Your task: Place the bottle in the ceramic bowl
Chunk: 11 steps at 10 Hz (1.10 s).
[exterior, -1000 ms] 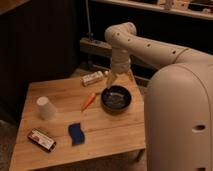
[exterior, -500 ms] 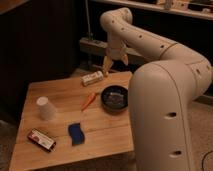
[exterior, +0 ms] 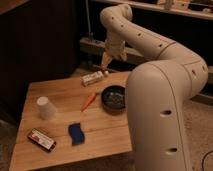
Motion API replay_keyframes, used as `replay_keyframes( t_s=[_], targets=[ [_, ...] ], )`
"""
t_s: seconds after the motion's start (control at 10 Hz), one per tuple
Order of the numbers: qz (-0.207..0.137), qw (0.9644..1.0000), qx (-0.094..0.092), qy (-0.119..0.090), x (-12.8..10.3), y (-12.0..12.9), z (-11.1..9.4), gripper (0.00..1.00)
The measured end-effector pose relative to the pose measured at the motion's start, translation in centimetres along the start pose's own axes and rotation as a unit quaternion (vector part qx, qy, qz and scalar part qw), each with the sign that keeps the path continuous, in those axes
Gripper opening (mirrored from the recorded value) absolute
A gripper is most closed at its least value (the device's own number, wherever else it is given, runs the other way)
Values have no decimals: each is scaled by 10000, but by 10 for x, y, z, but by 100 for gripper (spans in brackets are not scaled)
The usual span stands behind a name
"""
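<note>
The bottle point(exterior: 94, 78) is small and pale with a darker label band. It lies on its side near the far edge of the wooden table point(exterior: 60, 150). The ceramic bowl point(exterior: 114, 97) is dark and glossy with a mottled grey inside, and stands to the right and in front of the bottle. Nothing shows inside the bowl. My gripper point(exterior: 105, 64) hangs from the white arm well above and slightly right of the bottle's cap end, apart from it.
An orange stick-shaped object point(exterior: 89, 101) lies just left of the bowl. A white cup point(exterior: 45, 107) stands upside down at the left. A blue sponge point(exterior: 76, 134) and a flat red-and-white box point(exterior: 41, 139) lie near the front. My arm's large white body point(exterior: 165, 115) covers the table's right side.
My gripper has moved from over the bowl back and to the left, to above the bottle. The arm's body now fills more of the right side.
</note>
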<state>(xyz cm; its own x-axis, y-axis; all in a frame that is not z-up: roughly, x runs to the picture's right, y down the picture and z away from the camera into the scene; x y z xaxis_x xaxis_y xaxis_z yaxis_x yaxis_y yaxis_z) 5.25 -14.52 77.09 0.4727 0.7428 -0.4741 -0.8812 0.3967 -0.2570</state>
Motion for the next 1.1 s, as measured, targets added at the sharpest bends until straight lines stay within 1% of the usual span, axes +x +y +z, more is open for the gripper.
replay_keyframes(
  t_s=[0.2,0.3,0.5,0.6,0.7,0.8,0.9,1.0,1.1],
  targets=[
    [-6,10000,10,9,0,0,1,78],
    [-120,9999,16,-7,-1,-2,4,78],
    [-404,9991,-56,-97,-3,-10,21,78],
    [-781,9966,-180,-208,-3,-18,40,78],
    [-1099,9930,-291,-321,-4,-20,50,78],
    [-1403,9884,-380,-433,-3,-25,57,78],
    [-1582,9849,-420,-562,-2,-30,58,78],
    [-1802,9793,-458,-802,-2,-32,56,78],
    [-2107,9706,-451,-1073,-1,-33,53,78]
  ],
)
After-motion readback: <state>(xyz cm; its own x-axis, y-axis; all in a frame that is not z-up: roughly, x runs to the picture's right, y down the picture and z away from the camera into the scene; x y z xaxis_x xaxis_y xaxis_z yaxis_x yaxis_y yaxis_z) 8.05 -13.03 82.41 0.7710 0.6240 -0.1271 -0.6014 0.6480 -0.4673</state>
